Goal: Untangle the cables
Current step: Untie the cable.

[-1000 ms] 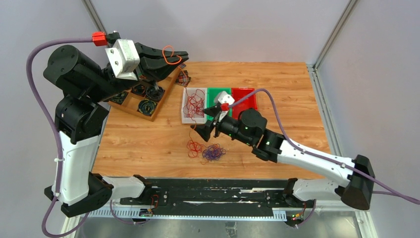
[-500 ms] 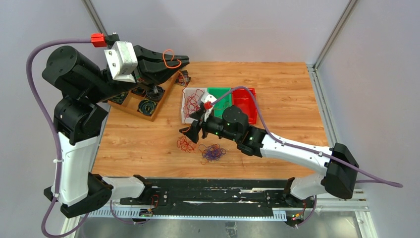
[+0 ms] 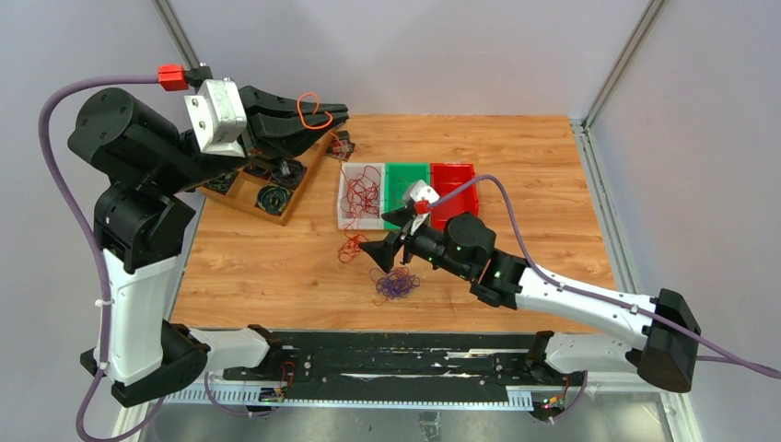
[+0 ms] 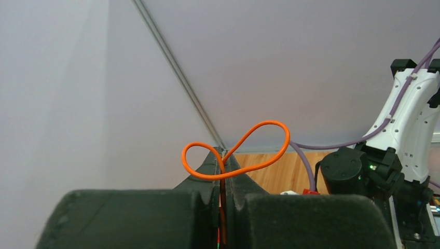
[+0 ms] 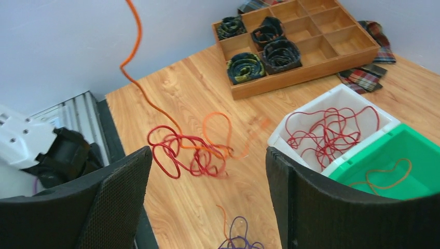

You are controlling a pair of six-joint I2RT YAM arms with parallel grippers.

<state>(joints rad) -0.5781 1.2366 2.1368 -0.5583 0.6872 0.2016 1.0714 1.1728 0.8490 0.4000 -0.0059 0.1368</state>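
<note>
My left gripper (image 3: 337, 114) is raised high above the back left of the table, shut on a loop of orange wire (image 3: 313, 109), which shows clearly in the left wrist view (image 4: 259, 150). An orange strand (image 5: 136, 49) runs down from it to a red and orange clump (image 3: 350, 247) hanging above the table, in front of the white bin. My right gripper (image 3: 384, 232) is open and empty, well above the table, with that clump (image 5: 187, 153) just beyond its fingertips. A purple clump (image 3: 396, 284) lies nearer, below the right gripper (image 5: 207, 153).
A white bin (image 3: 343, 198) holds several red wires, a green bin (image 3: 394, 173) holds an orange wire, and a red bin (image 3: 456, 184) stands beside them. A wooden tray (image 3: 241, 197) with black coiled bundles and a plaid cloth (image 3: 343, 143) lie at the back left.
The red and orange clump has swung away from me towards the white bin. My right gripper swung left, then back right, staying open. The left arm shifted slightly left, still holding the orange wire.
</note>
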